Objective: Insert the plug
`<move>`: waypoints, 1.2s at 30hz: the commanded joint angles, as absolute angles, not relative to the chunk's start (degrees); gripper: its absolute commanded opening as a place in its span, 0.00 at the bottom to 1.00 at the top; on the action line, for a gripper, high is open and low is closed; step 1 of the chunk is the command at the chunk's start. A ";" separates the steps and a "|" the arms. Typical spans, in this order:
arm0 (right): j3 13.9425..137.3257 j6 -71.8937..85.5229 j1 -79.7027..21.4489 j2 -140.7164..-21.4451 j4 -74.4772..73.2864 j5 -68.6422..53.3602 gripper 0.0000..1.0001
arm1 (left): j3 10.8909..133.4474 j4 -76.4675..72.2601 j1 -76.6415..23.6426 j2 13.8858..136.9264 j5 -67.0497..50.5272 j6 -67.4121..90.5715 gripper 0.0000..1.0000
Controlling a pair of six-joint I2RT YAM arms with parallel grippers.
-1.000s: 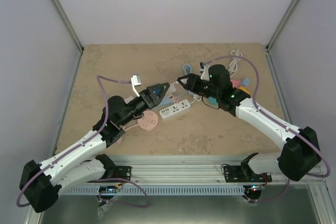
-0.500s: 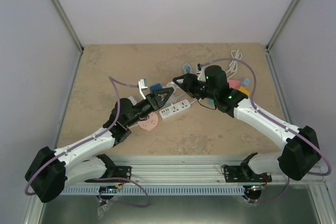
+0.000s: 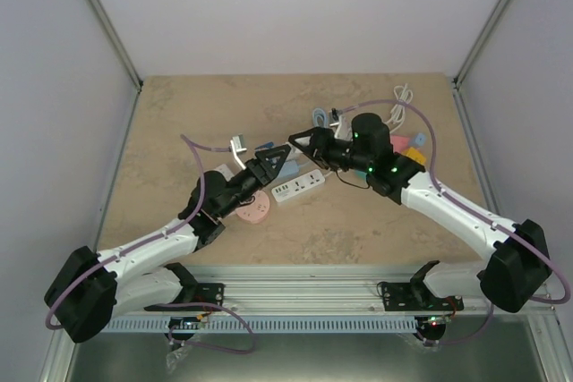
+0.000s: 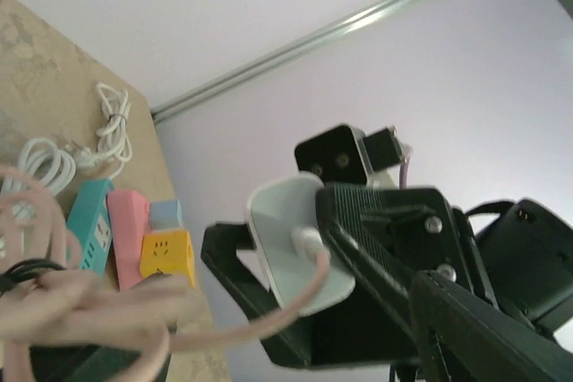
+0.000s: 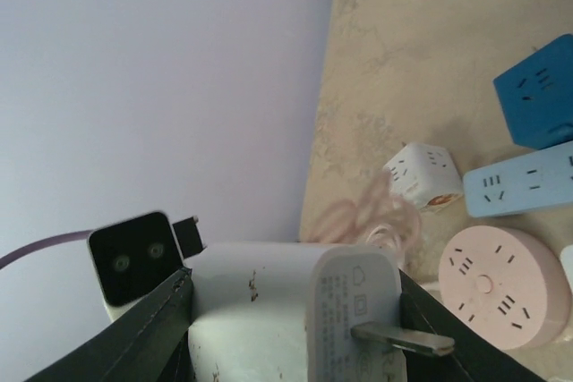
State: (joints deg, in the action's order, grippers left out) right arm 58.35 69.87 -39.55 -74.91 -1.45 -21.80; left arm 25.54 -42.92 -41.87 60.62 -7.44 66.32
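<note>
Beige, stone-patterned tabletop (image 3: 179, 123) carries a crowd of sockets. A white power strip (image 3: 298, 187) lies near the middle, with a round pink socket (image 3: 253, 209) near its left end, partly under the left arm. A teal block (image 4: 89, 221), a pink block (image 4: 128, 230) and a yellow block (image 4: 167, 257) sit together behind the right arm, with coiled white cords (image 4: 40, 163) farther back. From the right wrist, a dark blue cube (image 5: 537, 91), a pale blue strip (image 5: 524, 181) and a small white cube (image 5: 423, 172) lie beyond the round pink socket, and loose loops of pink cord (image 5: 372, 216) hang in the air by the left pincer. The two arms meet nose to nose by the far end of the white power strip, so from above they hide most of what is between them. The right pincer (image 3: 300, 140) is closed on the plug (image 5: 354, 315), a white charger body gripped on both sides by the dark fingers and held up off the tabletop. Its flat metal prongs stick out free. In the left wrist view a pink lead leaves its rear face. The left pincer (image 3: 276, 161) points at the plug from just beside it. It looks spread from above, and it is well open and grips nothing. Grey print covers the plug's face, too fine to read.
</note>
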 commanded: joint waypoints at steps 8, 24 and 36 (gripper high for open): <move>55.15 67.07 -42.36 -74.17 3.90 -23.52 0.44 | 25.57 -49.81 -41.66 59.02 1.70 67.05 0.49; 53.57 70.36 -42.46 -73.07 8.01 -19.27 0.64 | 28.78 -42.35 -41.66 58.87 0.00 66.45 0.00; 46.89 73.33 -42.36 -67.17 26.42 -20.38 0.63 | 33.66 -37.11 -41.66 58.09 -4.02 69.12 0.00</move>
State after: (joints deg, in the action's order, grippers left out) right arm 48.73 72.10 -42.13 -69.19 16.14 -19.86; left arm 31.81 -39.81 -41.60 58.85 -2.07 68.20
